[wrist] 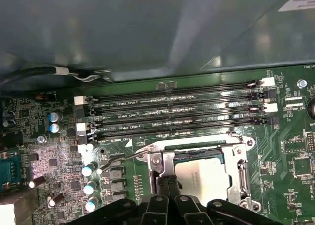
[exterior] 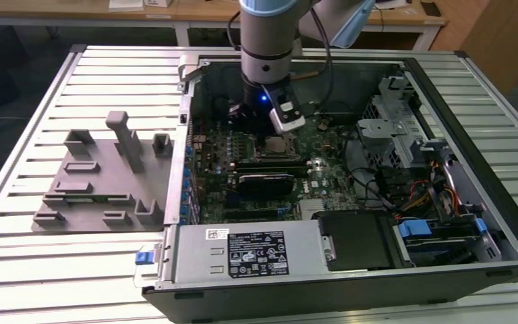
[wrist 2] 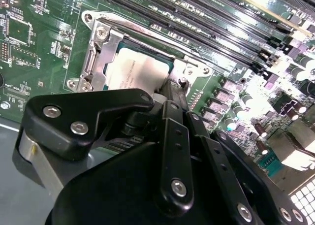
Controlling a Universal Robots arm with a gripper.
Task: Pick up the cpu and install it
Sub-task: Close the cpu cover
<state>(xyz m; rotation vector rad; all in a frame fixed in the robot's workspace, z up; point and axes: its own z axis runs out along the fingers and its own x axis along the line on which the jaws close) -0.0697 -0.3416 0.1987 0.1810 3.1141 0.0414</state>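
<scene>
Closest to you in both wrist views are the black links of the one claw [wrist: 168, 179]. Its two fingertips are pressed together with no gap showing between them. They hold nothing.

You have one cpu [wrist: 198, 178], and it lies flat inside the one metal socket frame [wrist: 242, 162] on the green board [wrist: 290, 151]. The tips come down at the chip's edge, so the cpu lies just beside them, not between them. Whether they touch its rim cannot be told. In the second wrist view the same chip [wrist 2: 133, 70] shows just beyond the tips, silvery top up.

Four long memory slots [wrist: 172, 119] run side by side next to the socket, on the far side from the claw.

In the exterior view one arm [exterior: 272, 40] reaches down into the one open case [exterior: 439, 77]. One grey tray [exterior: 97, 182] sits on the slatted table [exterior: 25, 270] at the exterior view's left, outside the case and well apart from the cpu.
</scene>
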